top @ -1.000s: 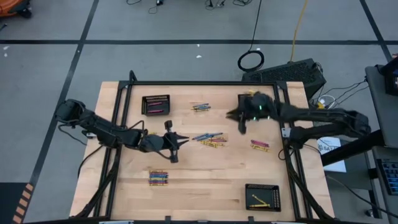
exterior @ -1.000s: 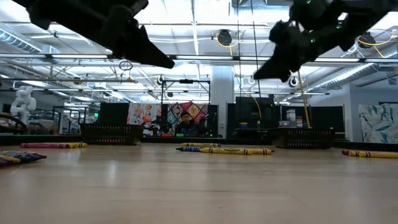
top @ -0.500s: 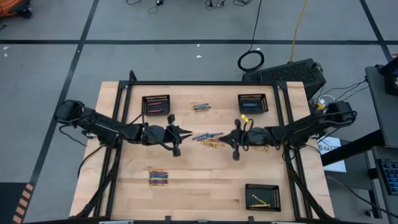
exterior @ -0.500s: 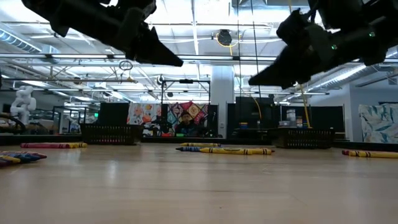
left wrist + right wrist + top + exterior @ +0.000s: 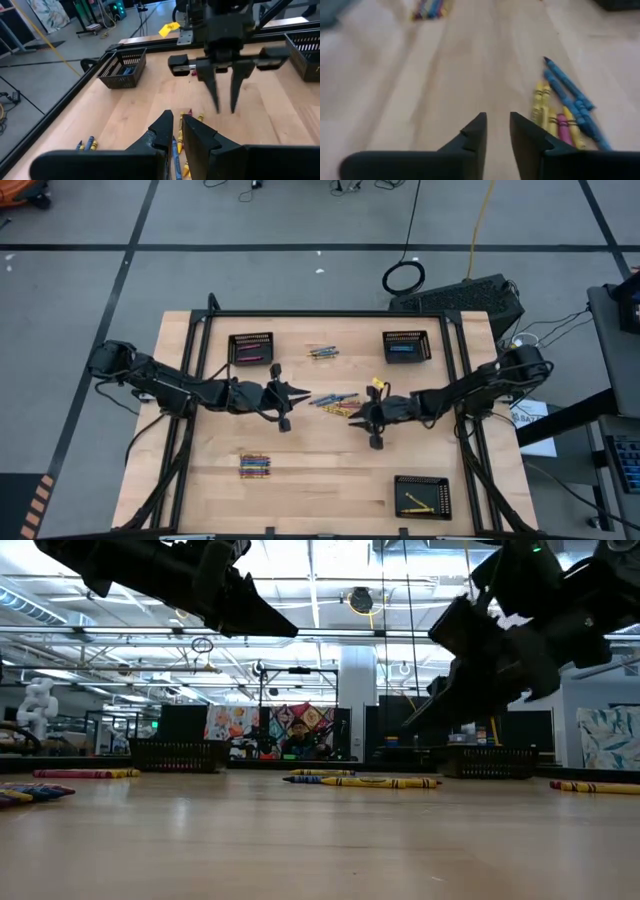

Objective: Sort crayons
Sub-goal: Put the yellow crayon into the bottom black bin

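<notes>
A: Where are the crayons?

B: Scattered in clumps on the wooden table (image 5: pixel 330 470). The middle clump of crayons (image 5: pixel 335 404), blue and yellow with a pink one among them, lies at the table's centre. A small clump (image 5: pixel 322 352) sits at twelve o'clock from it, a multicoloured bundle (image 5: pixel 254 466) at about seven o'clock, and a pink and yellow few are partly hidden under the right arm at three o'clock.

A: Any already in the baskets?

B: Yes. The black mesh basket (image 5: pixel 250 347) at ten o'clock holds pink sticks, the basket (image 5: pixel 406 346) at two o'clock holds blue, and the basket (image 5: pixel 421 496) at five o'clock holds yellow.

A: And the right gripper?

B: The right gripper (image 5: pixel 358 418) hangs above the table just beside the middle clump, at its four o'clock side. Its wrist view shows the two fingers (image 5: pixel 475 137) with a narrow gap, nothing between them, and the blue, yellow and pink crayons (image 5: pixel 563 112) lying off to one side.

A: The left gripper?

B: The left gripper (image 5: pixel 302 392) points at the same clump from nine o'clock, raised off the wood. Its fingers (image 5: pixel 162 132) are nearly together with only a slit between, holding nothing. Its camera sees the right gripper (image 5: pixel 224 102) opposite, prongs apart and pointing down
</notes>
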